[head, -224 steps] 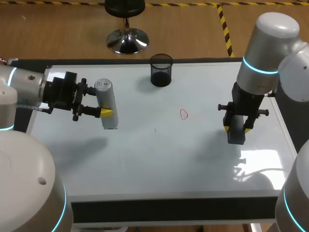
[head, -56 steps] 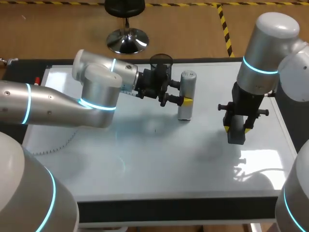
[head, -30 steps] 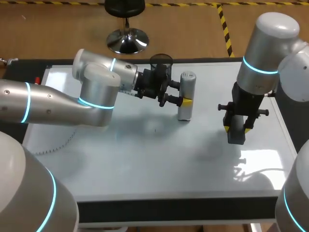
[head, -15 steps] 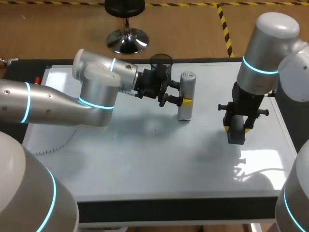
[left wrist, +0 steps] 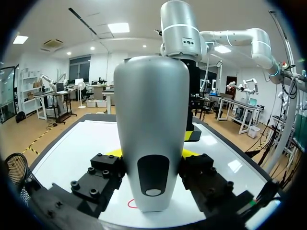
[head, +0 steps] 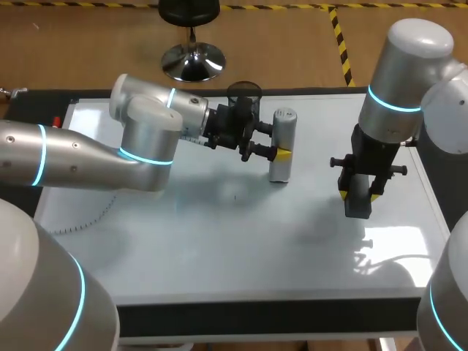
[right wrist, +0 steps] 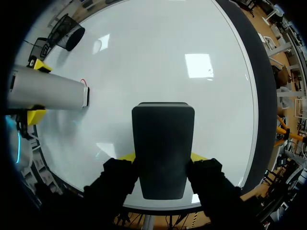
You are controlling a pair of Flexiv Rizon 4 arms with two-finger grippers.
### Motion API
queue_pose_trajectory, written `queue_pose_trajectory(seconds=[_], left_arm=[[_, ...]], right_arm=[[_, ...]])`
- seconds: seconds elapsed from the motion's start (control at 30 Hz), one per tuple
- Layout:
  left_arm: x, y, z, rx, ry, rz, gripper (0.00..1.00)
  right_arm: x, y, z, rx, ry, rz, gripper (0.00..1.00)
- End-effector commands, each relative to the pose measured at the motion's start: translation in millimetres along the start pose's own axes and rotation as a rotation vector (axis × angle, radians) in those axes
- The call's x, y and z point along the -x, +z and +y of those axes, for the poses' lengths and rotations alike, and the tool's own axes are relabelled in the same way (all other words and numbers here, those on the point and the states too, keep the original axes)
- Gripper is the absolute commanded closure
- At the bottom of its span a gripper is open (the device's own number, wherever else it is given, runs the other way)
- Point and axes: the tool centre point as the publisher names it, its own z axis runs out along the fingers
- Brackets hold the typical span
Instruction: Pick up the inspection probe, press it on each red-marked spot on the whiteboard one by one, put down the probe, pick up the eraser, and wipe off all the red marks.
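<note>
My left hand (head: 278, 142) comes in from the left across the far half of the flat white whiteboard (head: 219, 248). It pinches a silver-grey, rounded cylindrical inspection probe (left wrist: 152, 120) from two sides. The probe stands upright, with its lower end on the board just right of the middle. A small red drawn ring (left wrist: 131, 204) peeks out from beside that lower end. In the head view the probe covers this mark completely.

A black mesh cup (head: 243, 91) stands at the far edge of the board, just behind the left hand, whose dark mount hides its lower part.

My right hand (head: 358, 196) is well apart to the right, over the right side of the board. It points down and clamps a dark grey rectangular block eraser (right wrist: 163, 148) between its yellow tips. Only bare board lies between the eraser and the probe.
</note>
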Motion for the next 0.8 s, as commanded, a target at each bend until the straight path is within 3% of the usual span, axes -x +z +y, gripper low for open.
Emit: queue_pose_trajectory(seconds=[0.03,0.3,0.8], left_arm=[[1.6,2,5.2,0.0,0.0,0.003,1.0],[0.5,3,3.9,-0.001,0.016,-0.001,1.0],[-3.7,1,-21.0,-0.02,0.054,0.021,1.0]], right_arm=[[1,-2,-1,0.001,-0.001,0.001,1.0],[1,-2,-1,0.001,-0.001,0.001,1.0],[1,-2,-1,0.001,-0.001,0.001,1.0]])
